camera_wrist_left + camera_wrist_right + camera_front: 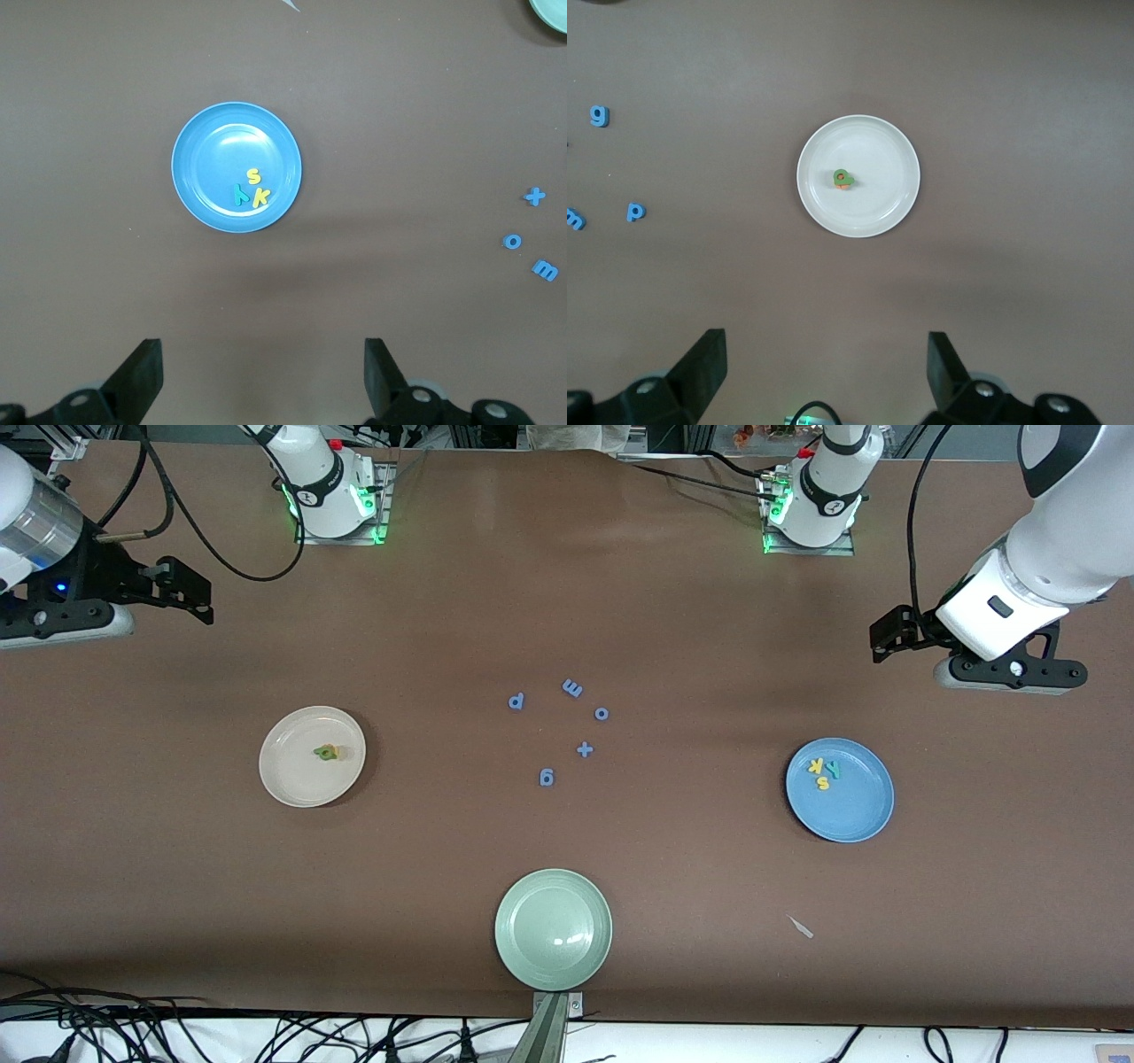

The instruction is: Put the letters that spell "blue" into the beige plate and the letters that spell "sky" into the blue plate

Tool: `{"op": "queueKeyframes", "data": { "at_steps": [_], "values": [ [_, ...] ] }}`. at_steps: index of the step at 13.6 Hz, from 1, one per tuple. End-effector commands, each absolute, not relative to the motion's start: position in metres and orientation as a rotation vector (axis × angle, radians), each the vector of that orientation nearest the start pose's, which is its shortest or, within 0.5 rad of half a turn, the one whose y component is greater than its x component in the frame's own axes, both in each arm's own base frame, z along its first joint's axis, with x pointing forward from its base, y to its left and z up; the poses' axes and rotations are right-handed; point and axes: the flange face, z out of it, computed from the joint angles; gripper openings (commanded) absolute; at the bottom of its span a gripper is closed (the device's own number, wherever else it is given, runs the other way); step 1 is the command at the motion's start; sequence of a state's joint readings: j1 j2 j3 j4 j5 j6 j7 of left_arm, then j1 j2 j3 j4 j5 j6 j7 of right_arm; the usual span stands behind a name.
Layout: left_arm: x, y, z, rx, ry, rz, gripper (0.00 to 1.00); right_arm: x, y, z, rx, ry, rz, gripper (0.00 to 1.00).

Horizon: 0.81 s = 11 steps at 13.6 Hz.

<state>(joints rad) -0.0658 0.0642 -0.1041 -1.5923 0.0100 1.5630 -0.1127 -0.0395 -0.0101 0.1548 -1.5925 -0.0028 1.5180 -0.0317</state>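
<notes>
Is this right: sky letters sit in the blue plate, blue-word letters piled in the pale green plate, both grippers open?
Not quite. No pile of blue-word letters sits in any plate, as the front view shows; the pale green plate holds nothing. The rest stands.

Readable characters are foam letters. In the blue plate [204,190], which lies under the left gripper's [263,381] camera: yellow "s" [252,175], yellow "k" [260,197], teal "y" [240,194]. Loose blue pieces on the table [709,646], between the two grippers: "p" [516,701], "m" [572,688], "o" [601,713], "+" [585,749], "g" [547,778].
</notes>
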Motion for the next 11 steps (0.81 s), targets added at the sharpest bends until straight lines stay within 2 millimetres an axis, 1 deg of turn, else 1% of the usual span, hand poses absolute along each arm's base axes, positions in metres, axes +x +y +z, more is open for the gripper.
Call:
{"op": "queueKeyframes", "data": {
  "at_steps": [1,2,4,7,9,11],
  "values": [
    [0.561,-0.086,0.578,-3.106,0.101,0.159,1.0,0.537,0.062,0.622,-3.113,-0.245,0.119,1.0],
    [0.561,-0.085,0.578,-3.108,0.104,0.162,1.0,0.537,0.063,0.622,-3.113,-0.245,0.121,1.0],
    [0.561,-0.072,0.583,-3.11,0.07,0.151,1.0,0.538,0.064,0.62,-3.107,-0.248,0.128,1.0],
    [0.559,-0.068,0.584,-3.111,0.058,0.171,1.0,0.538,0.07,0.619,-3.107,-0.267,0.128,1.0],
    [0.555,-0.067,0.59,-3.112,0.055,0.169,1.0,0.539,0.068,0.618,-3.107,-0.257,0.131,1.0],
    [0.555,-0.066,0.589,-3.114,0.05,0.171,1.0,0.54,0.068,0.62,-3.11,-0.245,0.109,1.0]
  ]
}}
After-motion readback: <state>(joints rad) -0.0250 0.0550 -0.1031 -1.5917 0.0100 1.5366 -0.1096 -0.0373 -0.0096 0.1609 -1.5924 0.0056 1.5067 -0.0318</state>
